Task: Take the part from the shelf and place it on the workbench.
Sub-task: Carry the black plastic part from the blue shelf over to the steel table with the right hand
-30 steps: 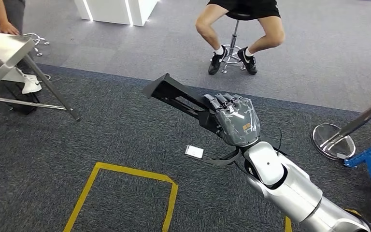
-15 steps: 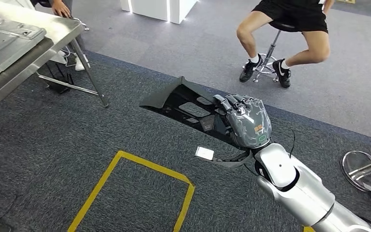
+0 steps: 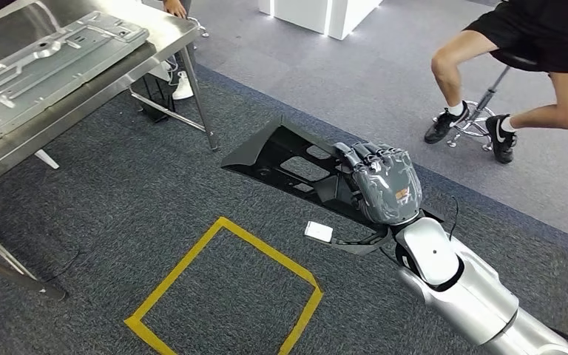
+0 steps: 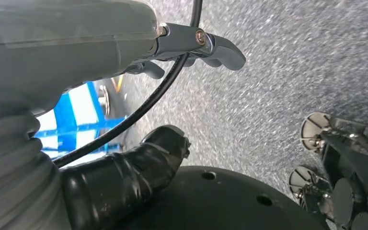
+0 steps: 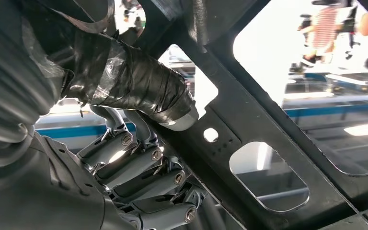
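The right hand (image 3: 384, 185) grips one end of the flat black perforated metal part (image 3: 285, 159), whose long axis juts forward-left from it toward the steel counter (image 3: 155, 52), well apart ahead-left. The left hand is open and empty.

Silver arm (image 3: 458, 285), grey hand (image 3: 386, 185) with orange marking, black cable.

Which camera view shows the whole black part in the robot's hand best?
The head view: the black part appears whole, held by the right hand. The right wrist view shows a close section with cutouts.
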### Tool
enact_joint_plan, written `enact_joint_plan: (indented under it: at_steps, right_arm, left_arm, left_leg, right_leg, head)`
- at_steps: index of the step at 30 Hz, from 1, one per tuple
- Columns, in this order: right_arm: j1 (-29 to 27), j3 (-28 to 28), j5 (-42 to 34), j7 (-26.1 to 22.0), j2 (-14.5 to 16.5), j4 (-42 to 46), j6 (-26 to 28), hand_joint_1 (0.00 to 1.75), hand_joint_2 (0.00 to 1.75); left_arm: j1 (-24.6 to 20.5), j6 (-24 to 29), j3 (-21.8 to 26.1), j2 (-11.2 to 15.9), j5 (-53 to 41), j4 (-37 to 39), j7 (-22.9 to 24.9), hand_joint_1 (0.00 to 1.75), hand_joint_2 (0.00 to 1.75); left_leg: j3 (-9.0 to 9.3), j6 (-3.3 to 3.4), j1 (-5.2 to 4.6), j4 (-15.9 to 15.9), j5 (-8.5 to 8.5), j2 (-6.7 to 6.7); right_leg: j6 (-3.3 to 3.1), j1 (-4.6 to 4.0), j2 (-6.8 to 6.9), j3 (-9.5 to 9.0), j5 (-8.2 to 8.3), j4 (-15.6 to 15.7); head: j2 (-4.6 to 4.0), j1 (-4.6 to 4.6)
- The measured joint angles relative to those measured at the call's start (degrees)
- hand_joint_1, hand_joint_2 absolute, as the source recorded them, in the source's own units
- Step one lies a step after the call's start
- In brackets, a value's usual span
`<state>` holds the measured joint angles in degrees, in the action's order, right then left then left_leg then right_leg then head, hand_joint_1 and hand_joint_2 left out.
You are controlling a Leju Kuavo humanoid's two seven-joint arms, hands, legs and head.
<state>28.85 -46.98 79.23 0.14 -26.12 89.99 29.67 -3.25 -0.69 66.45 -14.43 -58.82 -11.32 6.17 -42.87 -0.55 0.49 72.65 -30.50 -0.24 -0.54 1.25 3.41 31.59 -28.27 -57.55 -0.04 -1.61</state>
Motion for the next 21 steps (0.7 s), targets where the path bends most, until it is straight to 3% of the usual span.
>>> enact_joint_plan:
  at_steps: [1,3,5,7,8,9,11,13,15,16,19,20,21]
  right_arm:
    - [-0.03,0.07,-0.01,-0.01,0.0,0.01,0.01,1.75,1.75]
    - [-0.05,0.31,-0.09,0.01,-0.05,0.03,0.01,1.75,1.75]
    - [-0.09,0.56,-0.18,0.01,-0.16,0.04,0.01,1.75,1.75]
    - [-0.16,0.74,-0.2,-0.01,-0.22,0.09,0.01,1.75,1.75]
    - [-0.19,0.84,-0.2,-0.02,-0.23,0.14,-0.01,1.75,1.75]
    - [-0.18,0.97,-0.22,-0.04,-0.28,0.21,-0.02,1.75,1.75]
    - [-0.24,1.2,-0.31,-0.09,-0.48,0.31,-0.04,1.75,1.75]
    - [-0.55,1.29,-0.37,-0.13,-0.74,0.33,-0.12,1.75,1.75]
    - [-0.84,1.31,-0.38,-0.18,-0.85,0.32,-0.23,1.75,1.75]
    - [-0.88,1.33,-0.41,-0.21,-0.87,0.32,-0.28,1.75,1.75]
    - [-1.08,1.42,-0.52,-0.35,-1.07,0.26,-0.44,1.75,1.75]
    - [-1.17,1.45,-0.54,-0.44,-1.15,0.25,-0.51,1.75,1.75]
    - [-1.17,1.53,-0.54,-0.51,-1.21,0.25,-0.56,1.75,1.75]
  left_arm:
    - [0.03,-0.08,0.01,0.03,0.0,0.0,0.01,0.0,1.75]
    - [0.1,-0.19,0.02,0.07,-0.03,0.0,0.01,0.0,1.75]
    - [0.18,-0.32,0.02,0.09,-0.05,0.0,0.01,0.0,1.75]
    - [0.2,-0.48,0.02,0.11,-0.04,0.0,0.01,0.0,1.75]
    - [0.19,-0.58,0.02,0.13,-0.04,0.0,0.01,0.0,1.75]
    - [0.14,-0.69,0.02,0.13,-0.04,0.0,0.01,0.0,1.75]
    - [-0.03,-0.9,0.02,0.12,-0.04,0.0,0.01,0.0,1.75]
    - [-0.1,-1.06,0.01,0.09,-0.05,0.0,0.04,0.0,1.75]
    - [-0.01,-1.13,0.01,0.07,-0.07,0.0,0.09,0.0,1.75]
    - [0.07,-1.13,0.02,0.07,-0.07,0.0,0.12,0.0,1.75]
    - [0.28,-1.14,0.02,0.03,-0.13,0.08,0.16,0.0,1.75]
    - [0.27,-1.15,0.02,0.01,-0.14,0.11,0.18,0.0,1.75]
    - [0.24,-1.14,0.02,-0.02,-0.15,0.15,0.19,0.0,1.75]
  left_leg:
    - [1.91,0.01,0.08,-3.43,1.91,0.65]
    - [6.2,0.56,-0.2,-11.09,4.5,3.55]
    - [7.94,1.64,-0.65,-14.31,4.49,4.87]
    - [8.68,2.72,-0.72,-14.73,3.89,3.16]
    - [9.43,3.2,-0.65,-14.99,3.61,2.4]
    - [10.36,3.65,-0.63,-15.15,3.31,1.65]
    - [11.87,4.28,-0.56,-15.3,2.55,0.22]
    - [13.17,4.43,-0.57,-15.3,1.47,-1.6]
    - [15.07,4.29,-0.59,-15.29,0.04,-3.59]
    - [16.27,4.18,-0.56,-15.29,-0.83,-4.54]
    - [18.9,3.52,-0.38,-15.31,-3.61,-6.95]
    - [19.39,3.18,-0.21,-15.67,-4.16,-7.62]
    - [19.7,2.8,-0.11,-15.69,-3.97,-8.03]
  right_leg:
    - [0.21,0.02,0.8,-0.36,-0.29,0.0]
    - [0.82,-0.15,2.23,-1.16,-1.05,-0.02]
    - [1.65,-0.37,3.45,-1.99,-1.67,-0.1]
    - [2.43,-0.07,3.97,-2.66,-1.84,-0.83]
    - [2.67,0.26,3.08,-2.54,-1.82,-2.02]
    - [2.8,0.54,1.5,-1.64,-2.03,-4.04]
    - [2.9,0.74,-1.94,2.62,-3.27,-10.56]
    - [2.98,0.57,-3.08,8.15,-5.83,-16.45]
    - [2.89,0.42,-3.31,11.17,-7.14,-16.5]
    - [2.8,0.4,-3.62,11.47,-5.95,-14.01]
    - [2.62,0.2,-6.48,10.96,5.07,-4.81]
    - [2.38,0.0,-6.94,10.74,7.49,-3.5]
    - [1.92,-0.21,-6.58,10.36,7.69,-3.16]
  head:
    - [0.0,0.0]
    - [0.0,0.03]
    - [0.0,0.07]
    - [0.01,0.08]
    - [0.01,0.09]
    - [0.01,0.09]
    - [0.01,0.17]
    - [0.0,0.23]
    - [0.0,0.23]
    - [0.0,0.23]
    - [0.0,0.27]
    - [0.0,0.32]
    - [0.0,0.36]
